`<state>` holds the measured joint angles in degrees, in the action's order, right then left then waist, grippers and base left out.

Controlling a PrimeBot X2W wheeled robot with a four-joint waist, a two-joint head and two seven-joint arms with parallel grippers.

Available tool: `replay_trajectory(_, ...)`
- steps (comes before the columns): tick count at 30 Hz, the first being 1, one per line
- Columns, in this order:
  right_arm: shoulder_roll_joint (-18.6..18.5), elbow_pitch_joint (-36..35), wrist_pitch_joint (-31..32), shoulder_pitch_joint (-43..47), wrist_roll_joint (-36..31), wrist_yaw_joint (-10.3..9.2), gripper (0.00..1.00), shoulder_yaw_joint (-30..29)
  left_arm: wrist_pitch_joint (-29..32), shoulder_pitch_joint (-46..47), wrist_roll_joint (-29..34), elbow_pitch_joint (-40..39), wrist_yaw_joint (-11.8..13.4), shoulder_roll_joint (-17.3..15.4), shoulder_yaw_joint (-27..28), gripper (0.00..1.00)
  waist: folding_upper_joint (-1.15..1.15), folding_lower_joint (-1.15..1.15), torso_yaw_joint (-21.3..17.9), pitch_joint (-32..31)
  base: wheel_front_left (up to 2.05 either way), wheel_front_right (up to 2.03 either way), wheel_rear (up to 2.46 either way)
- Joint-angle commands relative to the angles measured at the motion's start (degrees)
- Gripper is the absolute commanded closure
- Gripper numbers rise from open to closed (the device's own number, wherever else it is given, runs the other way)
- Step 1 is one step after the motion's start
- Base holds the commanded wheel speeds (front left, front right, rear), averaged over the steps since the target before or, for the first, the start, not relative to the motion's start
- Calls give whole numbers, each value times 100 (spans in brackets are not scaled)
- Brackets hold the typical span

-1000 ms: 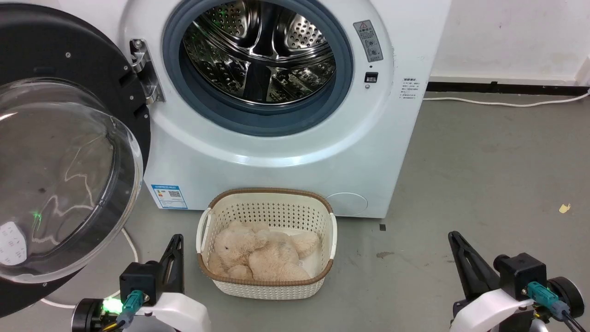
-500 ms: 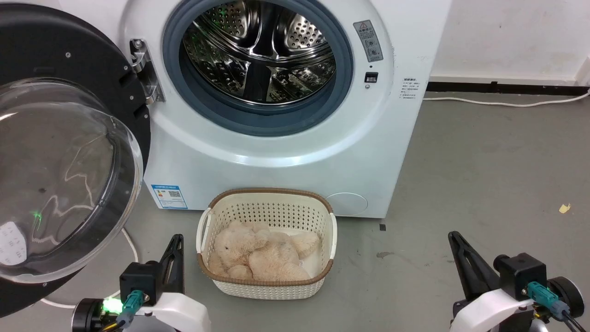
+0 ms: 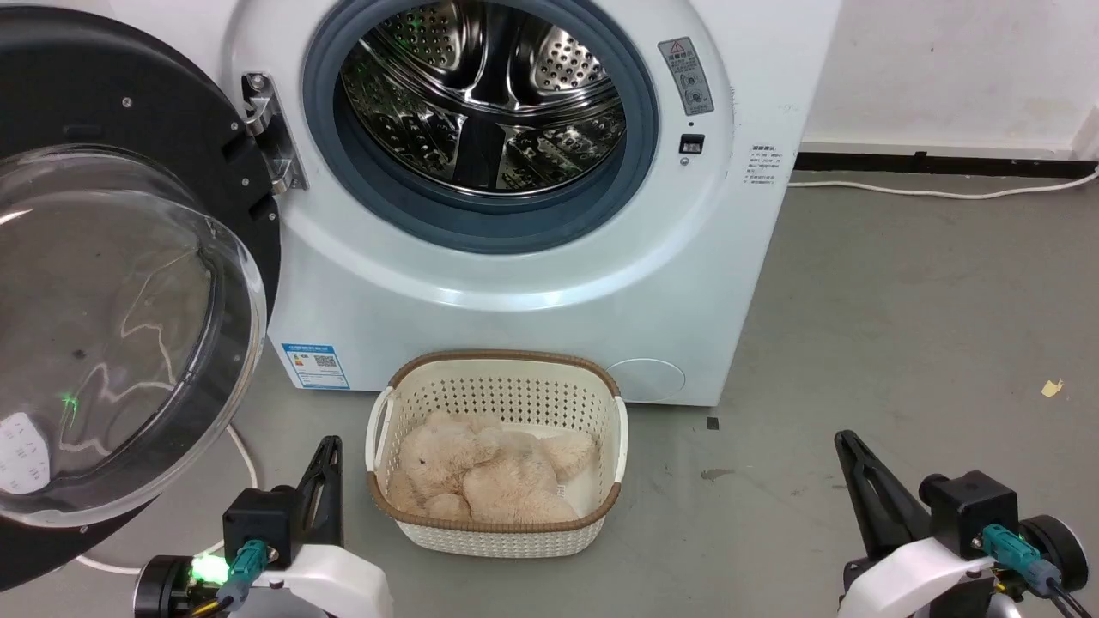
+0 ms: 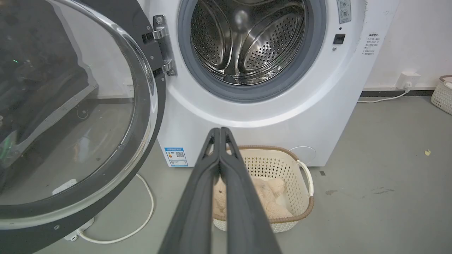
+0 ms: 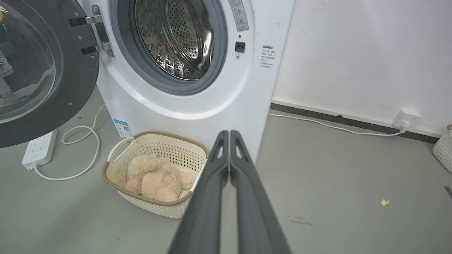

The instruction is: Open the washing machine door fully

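The washing machine door (image 3: 112, 283) stands swung wide open to the left on its metal hinge (image 3: 270, 133), a black ring around a bulging clear glass bowl. It also appears in the left wrist view as the door (image 4: 70, 116) and in the right wrist view as the door (image 5: 39, 70). The steel drum (image 3: 481, 94) lies exposed. My left gripper (image 3: 328, 448) is shut and empty at the lower left, just right of the door's lower edge and apart from it. My right gripper (image 3: 846, 442) is shut and empty at the lower right, over bare floor.
A cream basket (image 3: 605, 403) holding a beige plush toy (image 3: 485, 476) sits on the floor before the machine, between my grippers. A white cable (image 4: 141, 225) and power strip (image 5: 39, 150) lie under the door. Another basket (image 5: 443, 150) stands by the right wall.
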<state>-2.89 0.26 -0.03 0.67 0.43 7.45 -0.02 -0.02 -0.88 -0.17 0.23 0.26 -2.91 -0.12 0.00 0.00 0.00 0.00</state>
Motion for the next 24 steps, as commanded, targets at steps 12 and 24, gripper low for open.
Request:
replay_trajectory(12, 2, -26, 3, -67, -43, 3, 100, 2, 2, 88, 17, -23, -26, 3, 12, 100, 0, 0, 0, 0, 0, 0, 0)
replay_trajectory(24, 2, -26, 3, -67, -43, 3, 100, 2, 2, 88, 17, -23, -26, 3, 12, 100, 0, 0, 0, 0, 0, 0, 0)
